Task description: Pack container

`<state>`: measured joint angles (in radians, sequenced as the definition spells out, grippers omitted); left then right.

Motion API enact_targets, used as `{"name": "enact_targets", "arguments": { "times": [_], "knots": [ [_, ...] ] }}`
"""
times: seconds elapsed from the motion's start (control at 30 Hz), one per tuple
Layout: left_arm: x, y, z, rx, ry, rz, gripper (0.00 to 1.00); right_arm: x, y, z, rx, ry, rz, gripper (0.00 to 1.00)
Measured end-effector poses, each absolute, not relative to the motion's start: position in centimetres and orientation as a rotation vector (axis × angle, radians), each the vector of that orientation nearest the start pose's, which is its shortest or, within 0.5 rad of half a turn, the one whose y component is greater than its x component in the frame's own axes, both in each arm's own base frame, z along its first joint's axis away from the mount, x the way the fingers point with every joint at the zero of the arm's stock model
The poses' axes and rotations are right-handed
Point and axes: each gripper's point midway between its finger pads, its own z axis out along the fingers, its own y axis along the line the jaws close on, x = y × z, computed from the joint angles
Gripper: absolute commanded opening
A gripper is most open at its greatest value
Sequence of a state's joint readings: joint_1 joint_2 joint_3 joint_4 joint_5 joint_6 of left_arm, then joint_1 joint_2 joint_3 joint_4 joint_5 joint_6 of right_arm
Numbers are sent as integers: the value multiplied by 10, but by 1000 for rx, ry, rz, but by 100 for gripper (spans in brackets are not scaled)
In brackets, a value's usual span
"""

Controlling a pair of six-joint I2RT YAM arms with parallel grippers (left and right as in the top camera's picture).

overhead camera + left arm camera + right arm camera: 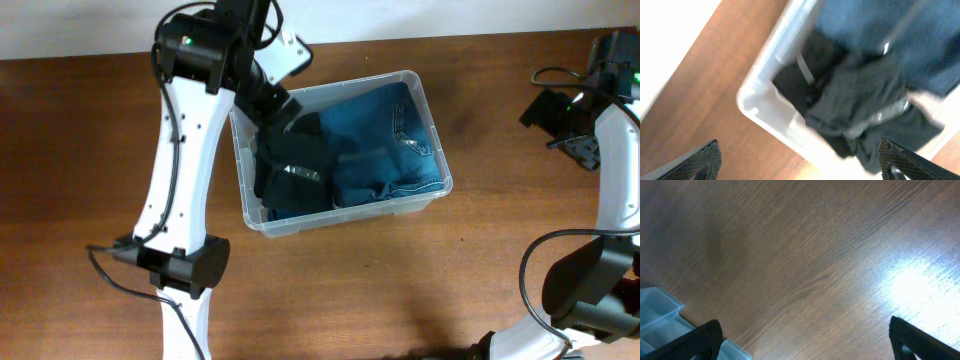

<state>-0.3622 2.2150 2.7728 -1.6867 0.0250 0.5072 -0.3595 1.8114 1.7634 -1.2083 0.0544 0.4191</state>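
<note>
A big clear container [350, 214] sits on the brown desk [400, 290], near the middle and a bit toward the far side. You can see right through its walls.

Inside it lie blue jeans [385, 140]. They fill the middle and the right part. A dark cloth [290, 160] lies in a bunched heap in the left part. It rests partly on the jeans and goes up to the left wall.

The white left arm [180, 170] reaches across the desk to the far left corner of the container. The left gripper [799, 152] hangs over that corner, above the dark cloth. Its two fingers are spread wide, with nothing held between them. The left wrist picture is blurry, so I cannot tell if the fingers touch the cloth.

The right arm [620, 190] is at the right edge of the desk, well apart from the container. The right gripper [805, 330] hangs above bare wood. Its fingers are spread wide too and hold nothing. In the right wrist picture, only a corner of the container shows at the lower left.
</note>
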Motion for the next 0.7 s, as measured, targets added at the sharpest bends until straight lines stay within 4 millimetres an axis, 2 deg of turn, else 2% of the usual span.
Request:
{"name": "enact_targets", "arguments": {
  "times": [0.03,0.17,0.37,0.53,0.63,0.7],
  "knots": [
    [428,-171,294,1087,2427,-2,99,377,-152,184,1084,2609,-63,99],
    [424,-184,315,971,2397,-46,99,377,-152,184,1083,2609,-63,99],
    [421,-193,317,925,2410,-58,100,377,-152,184,1083,2609,-63,98],
    [424,-184,318,882,2422,-46,99,377,-152,184,1083,2609,-64,99],
    [424,-166,332,826,2408,-33,99,377,-152,184,1083,2609,-63,99],
    [418,-150,354,774,2373,-23,99,377,-152,184,1083,2609,-63,98]
  ]
}}
